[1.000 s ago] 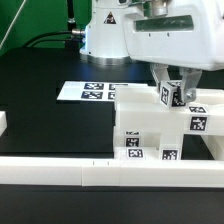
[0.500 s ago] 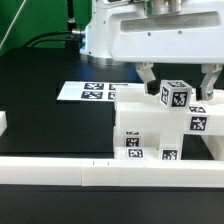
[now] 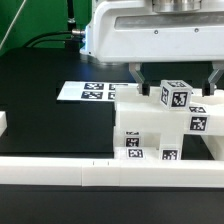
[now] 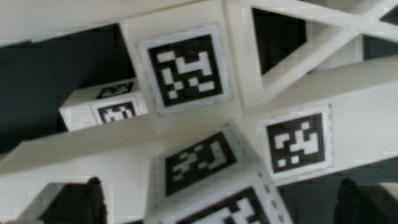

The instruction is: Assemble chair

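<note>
The partly joined chair (image 3: pixel 150 128) is a stack of glossy white tagged pieces at the exterior view's right, just behind the front rail. A small tagged cube (image 3: pixel 176 96) sits on top of it. My gripper (image 3: pixel 178 82) hangs over that cube, open, with one finger (image 3: pixel 145 78) well off each side and neither touching it. In the wrist view the cube's tagged faces (image 4: pixel 217 172) lie between the two dark fingertips (image 4: pixel 80 202), with gaps on both sides. Beyond it are white X-braced bars (image 4: pixel 311 35) and more tags.
The marker board (image 3: pixel 88 92) lies flat on the black table behind the chair's left side. A long plain white rail (image 3: pixel 90 176) runs along the front edge. A small white block (image 3: pixel 3 122) shows at the exterior view's far left.
The jaws have spread wide and let go of the small cube, which stays on top of the chair. The hand has stayed at the same height.
</note>
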`<state>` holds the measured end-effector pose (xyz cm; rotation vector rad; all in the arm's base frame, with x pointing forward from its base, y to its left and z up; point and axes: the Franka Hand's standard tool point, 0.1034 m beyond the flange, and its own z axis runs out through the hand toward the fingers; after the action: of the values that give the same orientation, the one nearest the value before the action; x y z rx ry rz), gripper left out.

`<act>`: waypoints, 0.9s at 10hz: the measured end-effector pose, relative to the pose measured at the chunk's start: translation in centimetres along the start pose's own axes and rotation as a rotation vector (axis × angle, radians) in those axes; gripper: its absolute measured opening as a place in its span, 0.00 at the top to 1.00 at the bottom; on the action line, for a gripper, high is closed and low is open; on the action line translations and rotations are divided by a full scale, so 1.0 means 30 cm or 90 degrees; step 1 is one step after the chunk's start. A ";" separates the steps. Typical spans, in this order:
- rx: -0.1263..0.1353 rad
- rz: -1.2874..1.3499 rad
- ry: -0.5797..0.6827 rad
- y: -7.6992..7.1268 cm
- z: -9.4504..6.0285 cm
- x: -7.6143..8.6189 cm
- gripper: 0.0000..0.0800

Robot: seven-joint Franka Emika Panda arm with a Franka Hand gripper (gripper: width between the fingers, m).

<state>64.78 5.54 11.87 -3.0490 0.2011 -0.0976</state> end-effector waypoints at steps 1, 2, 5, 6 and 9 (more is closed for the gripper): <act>0.000 -0.038 0.000 0.002 0.000 0.000 0.19; -0.002 -0.078 0.000 0.004 0.000 0.000 0.19; -0.044 -0.236 -0.006 0.011 0.004 -0.002 0.19; -0.044 -0.267 -0.007 0.035 0.004 0.002 0.34; -0.043 -0.259 -0.007 0.036 0.004 0.002 0.65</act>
<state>64.72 4.49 11.67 -3.1078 -0.4261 -0.1016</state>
